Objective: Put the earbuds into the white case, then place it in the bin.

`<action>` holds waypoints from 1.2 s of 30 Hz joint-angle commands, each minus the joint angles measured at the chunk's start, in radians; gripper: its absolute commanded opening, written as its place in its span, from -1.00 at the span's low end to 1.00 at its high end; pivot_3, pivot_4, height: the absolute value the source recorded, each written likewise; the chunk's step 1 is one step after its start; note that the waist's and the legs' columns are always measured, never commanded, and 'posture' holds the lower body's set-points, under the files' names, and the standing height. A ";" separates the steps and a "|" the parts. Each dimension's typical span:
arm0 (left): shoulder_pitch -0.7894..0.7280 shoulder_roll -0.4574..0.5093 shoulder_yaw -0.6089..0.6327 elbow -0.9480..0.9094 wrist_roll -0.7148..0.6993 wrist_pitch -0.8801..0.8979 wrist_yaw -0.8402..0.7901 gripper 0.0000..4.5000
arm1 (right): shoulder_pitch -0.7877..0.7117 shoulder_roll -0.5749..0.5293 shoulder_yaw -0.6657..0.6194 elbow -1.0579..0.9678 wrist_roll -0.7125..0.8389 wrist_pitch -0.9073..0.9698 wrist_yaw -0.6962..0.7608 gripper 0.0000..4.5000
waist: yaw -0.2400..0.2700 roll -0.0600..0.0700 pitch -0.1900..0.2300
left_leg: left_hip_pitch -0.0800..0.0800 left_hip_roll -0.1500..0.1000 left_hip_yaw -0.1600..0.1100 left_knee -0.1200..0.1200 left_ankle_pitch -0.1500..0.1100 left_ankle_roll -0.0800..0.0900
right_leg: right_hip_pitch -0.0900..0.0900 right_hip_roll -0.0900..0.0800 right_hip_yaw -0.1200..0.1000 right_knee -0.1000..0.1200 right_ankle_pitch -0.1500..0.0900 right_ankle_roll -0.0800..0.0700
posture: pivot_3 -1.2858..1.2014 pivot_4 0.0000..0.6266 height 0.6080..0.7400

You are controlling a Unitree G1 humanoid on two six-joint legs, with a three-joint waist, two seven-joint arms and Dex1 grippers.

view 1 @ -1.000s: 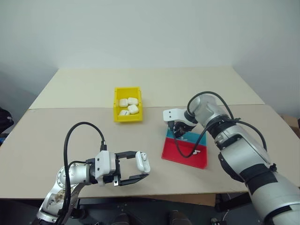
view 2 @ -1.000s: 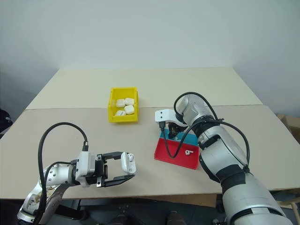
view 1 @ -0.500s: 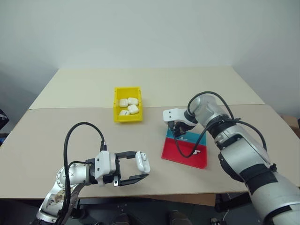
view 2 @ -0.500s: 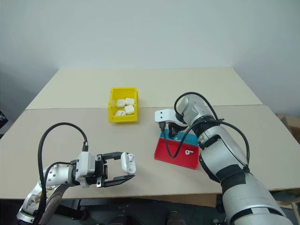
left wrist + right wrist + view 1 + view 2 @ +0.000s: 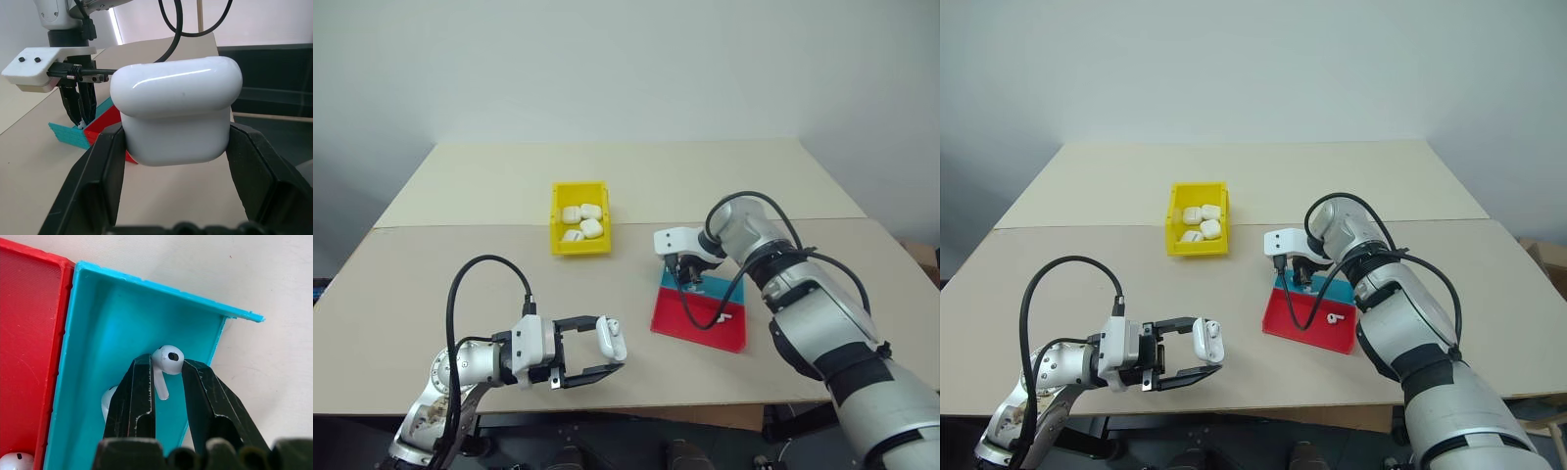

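Earbud (image 5: 166, 363) between right end effector (image 5: 168, 377) fingers, grip uncertain | left end effector (image 5: 173, 161) clamps white case (image 5: 176, 110) | beige worktop (image 5: 460, 264), white wall (image 5: 626, 69)

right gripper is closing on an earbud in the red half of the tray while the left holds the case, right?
Not quite. The right wrist view shows the right gripper around an earbud in the blue half of the tray, not the red half. The rest stands: the left gripper holds the case.
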 commanded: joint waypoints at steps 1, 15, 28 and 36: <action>-0.004 0.006 0.011 -0.033 -0.008 -0.007 0.008 0.24 | -0.013 -0.009 -0.023 -0.029 0.002 -0.015 0.000 -0.72 | 0.000 0.000 0.000 | 0.000 0.000 0.000 0.000 0.000 0.000 | 0.000 0.000 0.000 0.000 0.000 0.000 | 0.03 -0.52 1.00; -0.225 -0.109 -0.010 -0.036 -0.162 0.094 0.048 0.24 | 0.272 -0.215 -0.825 -1.264 0.639 0.967 0.014 -0.72 | 0.031 0.000 0.000 | -0.004 0.000 -0.004 0.001 0.000 0.000 | 0.000 -0.001 -0.003 -0.001 0.000 0.001 | 0.03 -0.52 1.00; -0.440 -0.161 -0.045 0.097 -0.233 0.152 -0.108 0.24 | 0.521 0.117 -1.354 -1.833 1.247 1.461 -0.230 -0.72 | 0.015 0.001 -0.001 | 0.005 0.000 -0.005 0.004 0.001 0.001 | 0.007 0.003 -0.001 0.001 -0.004 0.007 | 0.03 -0.52 1.00; -0.453 -0.186 -0.051 0.115 -0.214 0.152 -0.123 0.24 | 0.684 0.252 -1.238 -1.887 1.394 1.404 -0.430 -0.72 | 0.011 0.001 -0.001 | 0.000 -0.001 -0.005 0.003 0.001 0.001 | 0.004 0.002 -0.001 0.000 -0.004 0.006 | 0.03 -0.52 1.00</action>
